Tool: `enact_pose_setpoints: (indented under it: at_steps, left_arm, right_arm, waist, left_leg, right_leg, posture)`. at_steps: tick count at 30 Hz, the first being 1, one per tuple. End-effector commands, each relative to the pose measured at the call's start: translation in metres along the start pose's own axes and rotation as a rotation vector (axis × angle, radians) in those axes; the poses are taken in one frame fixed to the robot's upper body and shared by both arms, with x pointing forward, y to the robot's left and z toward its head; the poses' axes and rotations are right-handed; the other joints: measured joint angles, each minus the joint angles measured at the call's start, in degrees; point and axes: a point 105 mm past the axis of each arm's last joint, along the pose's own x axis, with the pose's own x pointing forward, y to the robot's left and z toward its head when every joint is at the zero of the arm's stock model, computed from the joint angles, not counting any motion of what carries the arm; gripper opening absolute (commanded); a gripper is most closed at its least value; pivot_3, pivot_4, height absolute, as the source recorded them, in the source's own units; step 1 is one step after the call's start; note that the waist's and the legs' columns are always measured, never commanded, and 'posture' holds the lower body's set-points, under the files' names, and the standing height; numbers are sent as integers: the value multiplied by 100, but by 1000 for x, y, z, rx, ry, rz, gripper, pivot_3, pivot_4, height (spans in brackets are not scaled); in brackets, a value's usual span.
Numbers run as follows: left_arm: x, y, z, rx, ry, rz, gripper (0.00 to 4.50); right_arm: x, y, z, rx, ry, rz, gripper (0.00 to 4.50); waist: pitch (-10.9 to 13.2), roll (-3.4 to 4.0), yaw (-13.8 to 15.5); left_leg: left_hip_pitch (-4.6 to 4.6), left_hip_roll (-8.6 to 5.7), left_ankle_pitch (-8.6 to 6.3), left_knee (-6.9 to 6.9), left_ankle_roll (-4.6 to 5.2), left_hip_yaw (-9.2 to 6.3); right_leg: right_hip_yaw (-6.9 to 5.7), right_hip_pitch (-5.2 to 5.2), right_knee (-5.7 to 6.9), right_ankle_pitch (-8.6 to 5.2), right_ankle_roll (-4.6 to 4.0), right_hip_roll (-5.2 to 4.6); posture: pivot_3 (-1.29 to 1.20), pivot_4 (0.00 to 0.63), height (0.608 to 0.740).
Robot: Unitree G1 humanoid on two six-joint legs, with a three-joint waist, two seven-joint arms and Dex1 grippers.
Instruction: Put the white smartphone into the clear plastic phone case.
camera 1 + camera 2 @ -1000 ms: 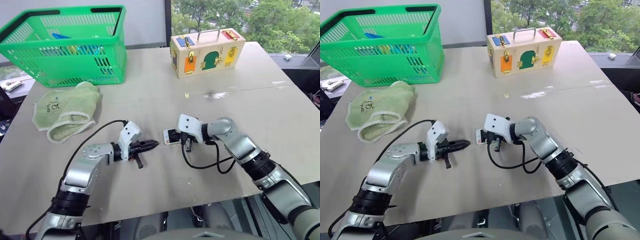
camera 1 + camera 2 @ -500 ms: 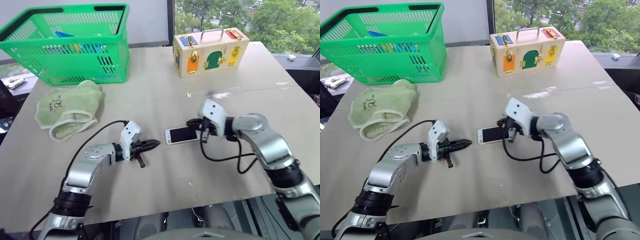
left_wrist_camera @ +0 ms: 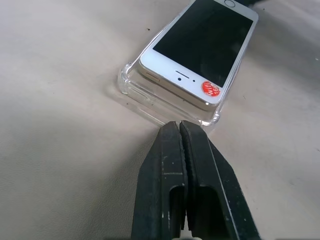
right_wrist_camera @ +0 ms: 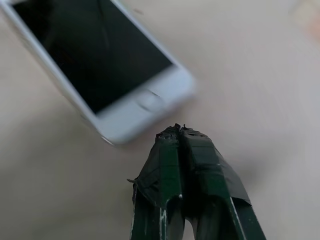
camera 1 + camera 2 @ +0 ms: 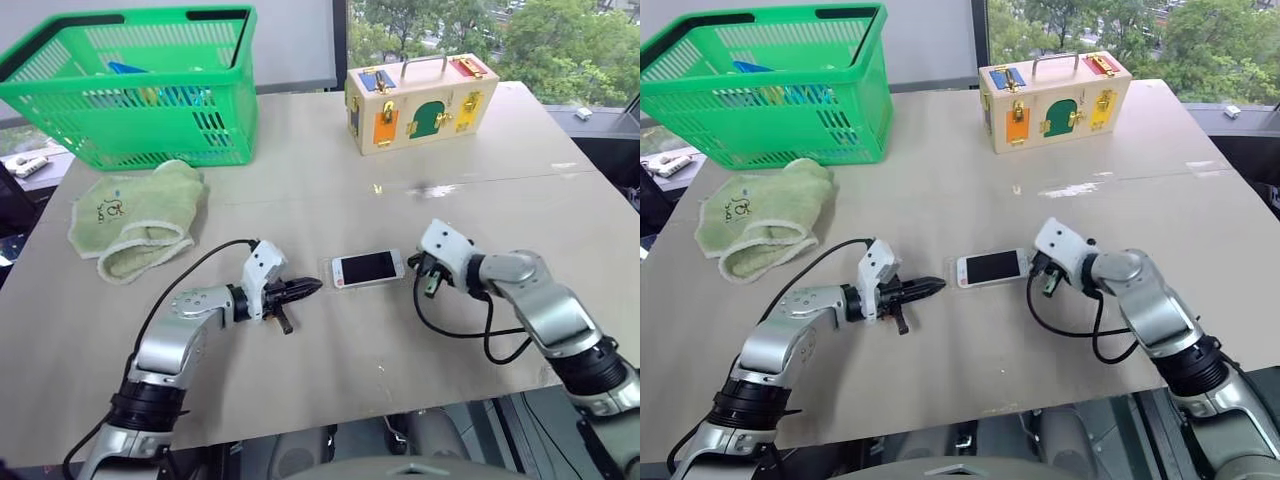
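White flat smartphone with black screen [image 5: 367, 268] lying screen-up in thin clear plastic case [image 3: 131, 88], mid-desk [image 5: 330, 180]. Left gripper [image 5: 305, 289] closed, empty, just left; right gripper [image 5: 421, 266] closed, empty, just right. Press corners down evenly with closed tips; brace case against sliding.

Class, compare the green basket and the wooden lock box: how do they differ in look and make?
The green basket has open lattice walls and an open top; the wooden lock box is solid and closed. The basket is plain green; the box carries coloured doors and a metal handle. Both stand upright at the table's far edge.
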Motion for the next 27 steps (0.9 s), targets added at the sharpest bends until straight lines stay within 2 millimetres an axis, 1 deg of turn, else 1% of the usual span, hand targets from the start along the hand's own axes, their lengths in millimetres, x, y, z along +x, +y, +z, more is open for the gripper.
enact_pose_setpoints:
  at_steps: [1, 7, 15, 19, 21, 24, 26, 27]
  left_arm:
    - [1, 0, 3, 18, 0, 0, 57]
    - [2, -2, 3, 20, -4, -4, 57]
    - [5, -5, 4, 17, -9, -8, 57]
    - [6, -6, 3, 13, -10, -12, 57]
    - [5, -5, 3, 10, -8, -8, 57]
    - [-3, 1, 2, -11, 0, 18, 57]
    - [-10, 7, 4, -53, -23, 47, 57]
    - [-14, 12, 9, -90, -56, 63, 57]
  right_arm:
    - [7, 9, 19, -69, -57, 64, 0]
    - [19, 27, 35, -93, -87, 161, 0]
    - [23, 40, 41, -90, -113, 234, 0]
    - [23, 49, 38, -95, -109, 288, 0]
    - [25, 45, 32, -93, -98, 264, 0]
    - [21, 34, 20, -95, -80, 220, 0]
    - [16, 25, 17, -76, -92, 179, 0]
    - [11, 18, 17, -63, -109, 146, 0]
  waist:
    - [0, 0, -7]
    - [1, 1, -10]
    - [1, 1, -17]
    - [0, 1, -22]
    - [0, 1, -26]
    - [0, 1, -33]
    - [0, 1, -40]
    - [1, 1, -51]
  left_leg:
    - [0, 0, 0, 1, 0, 1]
    - [1, 4, 0, 0, 0, -4]
    - [2, 4, 0, 0, 0, -3]
    - [4, 7, 0, 0, 0, -4]
    - [5, 7, 0, 0, 0, -4]
    - [6, 8, 0, 0, -1, -3]
    - [6, 8, 0, -1, -1, -3]
    - [6, 8, 0, -2, -1, -3]
  right_leg:
    - [0, 0, 0, 0, 0, 0]
    - [-4, 0, 0, 0, 0, 3]
    - [-3, 1, 1, 0, 0, 3]
    - [-4, 1, 2, 0, -1, 5]
    - [-3, 1, 3, 1, -1, 5]
    - [-3, 2, 3, 1, -1, 5]
    - [-3, 2, 3, 0, -1, 5]
    - [-3, 2, 2, 0, -1, 5]
  posture:
    - [0, 150, 740]
    - [0, 150, 740]
    - [0, 150, 740]
    - [0, 150, 740]
    - [0, 150, 740]
    - [0, 150, 740]
    - [0, 150, 740]
    - [0, 150, 740]
